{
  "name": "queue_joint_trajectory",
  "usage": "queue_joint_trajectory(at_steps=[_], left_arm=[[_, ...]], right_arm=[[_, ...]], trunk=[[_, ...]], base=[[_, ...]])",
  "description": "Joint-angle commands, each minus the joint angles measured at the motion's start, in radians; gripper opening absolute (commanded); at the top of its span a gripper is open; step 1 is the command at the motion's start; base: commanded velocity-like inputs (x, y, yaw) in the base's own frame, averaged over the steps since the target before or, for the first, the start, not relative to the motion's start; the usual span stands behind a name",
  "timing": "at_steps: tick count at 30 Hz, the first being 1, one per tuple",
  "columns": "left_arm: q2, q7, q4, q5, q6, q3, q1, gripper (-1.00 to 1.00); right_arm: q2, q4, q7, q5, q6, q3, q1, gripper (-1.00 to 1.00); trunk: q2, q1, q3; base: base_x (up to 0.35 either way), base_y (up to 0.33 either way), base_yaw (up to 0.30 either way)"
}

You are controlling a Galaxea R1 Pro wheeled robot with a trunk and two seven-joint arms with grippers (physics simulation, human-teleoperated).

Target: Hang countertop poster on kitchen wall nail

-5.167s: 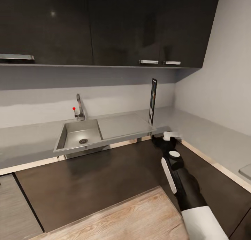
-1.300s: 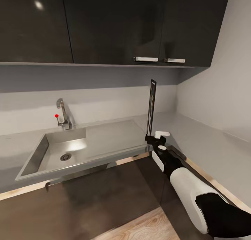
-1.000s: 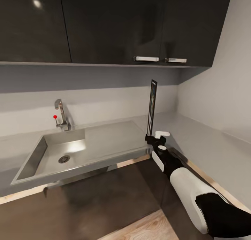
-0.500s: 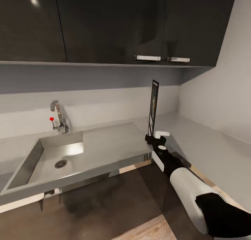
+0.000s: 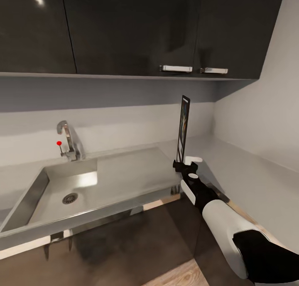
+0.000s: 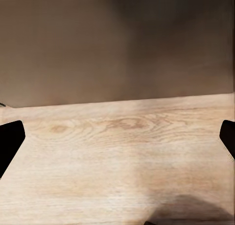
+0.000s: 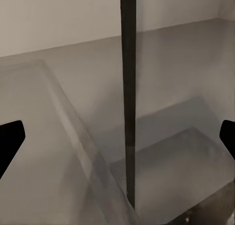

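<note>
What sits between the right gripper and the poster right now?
Nothing. In the right wrist view the poster stands edge-on, centred ahead of the open jaws, with bare grey countertop around it. The head view shows the right gripper just short of its base.

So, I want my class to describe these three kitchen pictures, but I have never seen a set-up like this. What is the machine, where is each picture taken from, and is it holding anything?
These are computer-rendered pictures of a two-armed robot on wheels. The big picture comes from a camera on its head, looking at a grey countertop with a steel sink and a tap, under black cupboards. A poster stands upright on the countertop, seen edge-on. The right arm reaches toward it, and the right gripper sits at its foot.

The other two pictures come from cameras near each gripper. The right one shows the poster as a dark strip between the two spread fingertips, so nothing is held yet. The left one shows open fingertips over the wooden floor.
</note>
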Motion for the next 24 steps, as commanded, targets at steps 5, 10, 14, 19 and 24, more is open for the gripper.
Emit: queue_joint_trajectory(at_steps=[5, 10, 14, 19, 24], left_arm=[[-0.001, -0.007, -0.001, 0.000, -0.001, 0.004, 0.000, 1.00], [-0.001, -0.007, -0.001, 0.000, -0.001, 0.004, 0.000, 1.00], [-0.001, -0.007, -0.001, 0.000, -0.001, 0.004, 0.000, 1.00], [-0.001, -0.007, -0.001, 0.000, -0.001, 0.004, 0.000, 1.00], [-0.001, -0.007, -0.001, 0.000, -0.001, 0.004, 0.000, 1.00]], right_arm=[[-0.001, 0.000, -0.007, -0.010, -0.002, 0.008, -0.001, 1.00], [-0.001, 0.001, -0.007, -0.010, -0.002, 0.008, -0.001, 1.00], [-0.001, 0.001, -0.007, -0.010, -0.002, 0.008, -0.001, 1.00], [-0.001, 0.001, -0.007, -0.010, -0.002, 0.008, -0.001, 1.00], [-0.001, 0.001, -0.007, -0.010, -0.002, 0.008, -0.001, 1.00]], trunk=[[0.000, 0.000, -0.001], [0.000, 0.000, -0.001], [0.000, 0.000, -0.001], [0.000, 0.000, -0.001], [0.000, 0.000, -0.001]], base=[[0.131, -0.024, 0.000], [0.029, -0.005, 0.000], [0.011, -0.003, 0.000], [0.085, -0.074, 0.000], [0.073, -0.064, 0.000]])
